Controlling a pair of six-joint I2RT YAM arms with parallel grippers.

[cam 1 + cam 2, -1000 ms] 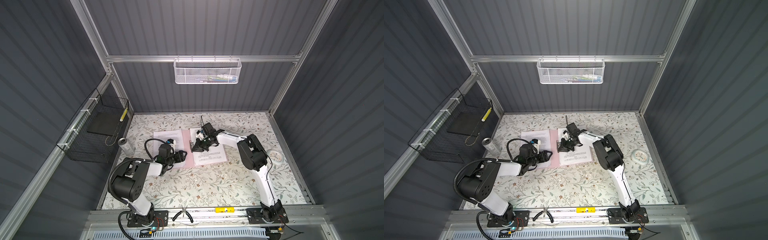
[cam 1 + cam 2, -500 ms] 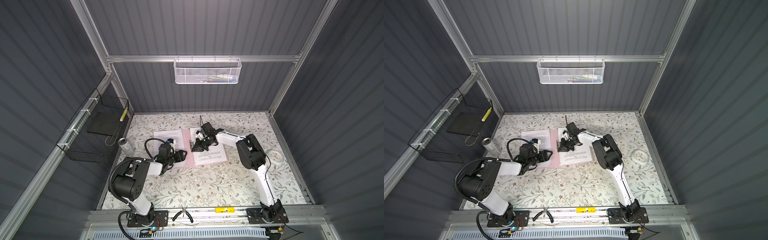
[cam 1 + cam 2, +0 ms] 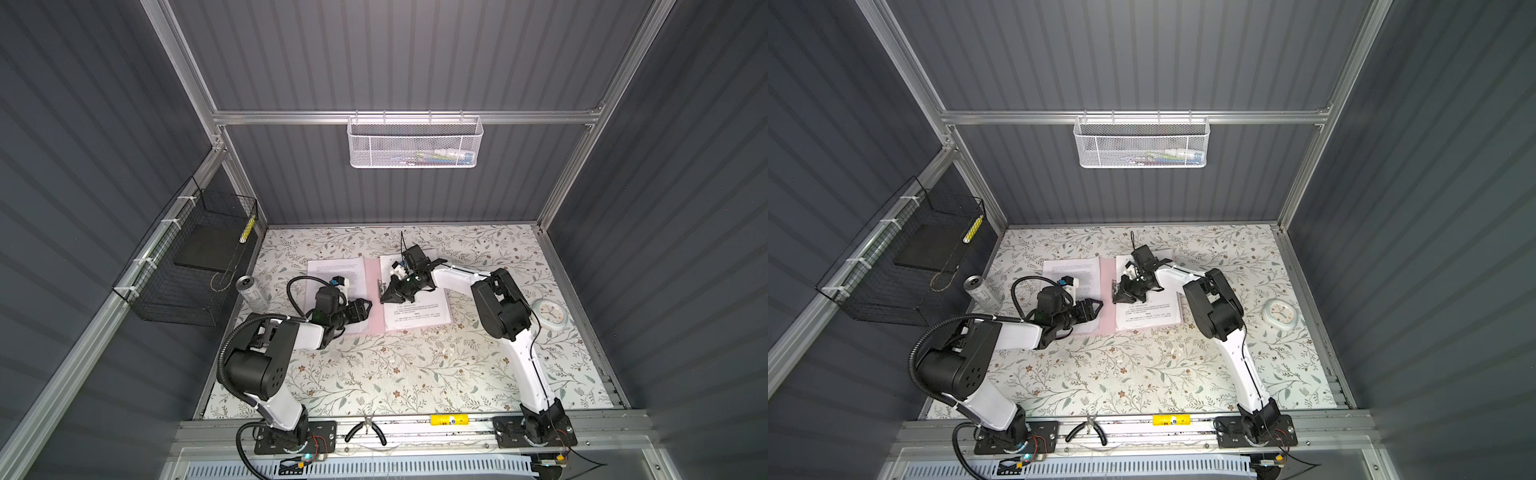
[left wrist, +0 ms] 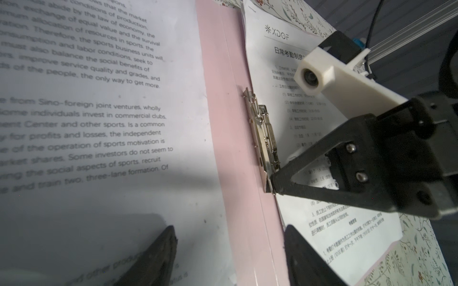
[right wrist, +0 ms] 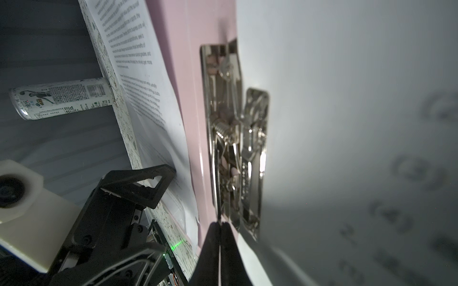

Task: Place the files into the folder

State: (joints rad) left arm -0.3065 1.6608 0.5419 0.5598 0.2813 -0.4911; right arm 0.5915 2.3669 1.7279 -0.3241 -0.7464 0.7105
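Note:
The pale pink folder (image 3: 372, 274) lies open on the table in both top views, spine (image 3: 1106, 282) running front to back. One of the files, a sheet of English text (image 4: 99, 111), lies on its left leaf. Another, with Chinese text (image 4: 347, 222), lies on the right leaf. A shiny metal clip (image 4: 262, 133) sits beside the spine at that sheet's edge. My left gripper (image 4: 230, 232) is open, low over the spine near the folder's front. My right gripper (image 5: 220, 225) is shut, its tip touching the near end of the clip (image 5: 235, 138).
A drink can (image 3: 251, 291) stands at the table's left edge, and a small clock (image 3: 548, 311) lies at the right. A black wire basket (image 3: 187, 257) hangs on the left wall, a white mesh basket (image 3: 415, 141) on the back rail. Pliers (image 3: 365, 432) lie on the front rail.

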